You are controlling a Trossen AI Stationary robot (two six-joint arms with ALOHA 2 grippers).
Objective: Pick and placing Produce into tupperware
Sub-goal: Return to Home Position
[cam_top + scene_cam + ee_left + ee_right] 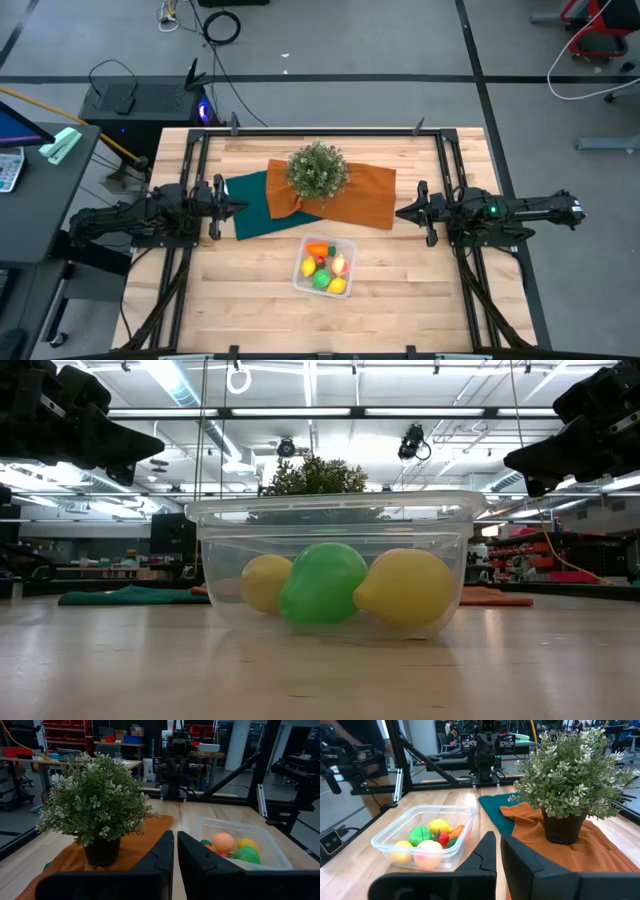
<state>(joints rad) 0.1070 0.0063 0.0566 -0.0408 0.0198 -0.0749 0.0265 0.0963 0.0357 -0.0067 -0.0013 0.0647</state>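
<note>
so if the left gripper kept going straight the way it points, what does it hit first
Likely the right gripper, which faces it. The left gripper aims over the orange cloth, between the plant and the tupperware; depth is unclear, so leaves might brush.

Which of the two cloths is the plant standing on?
The orange cloth: the plant stands on it, while the teal cloth lies off to the side of the pot.
</note>
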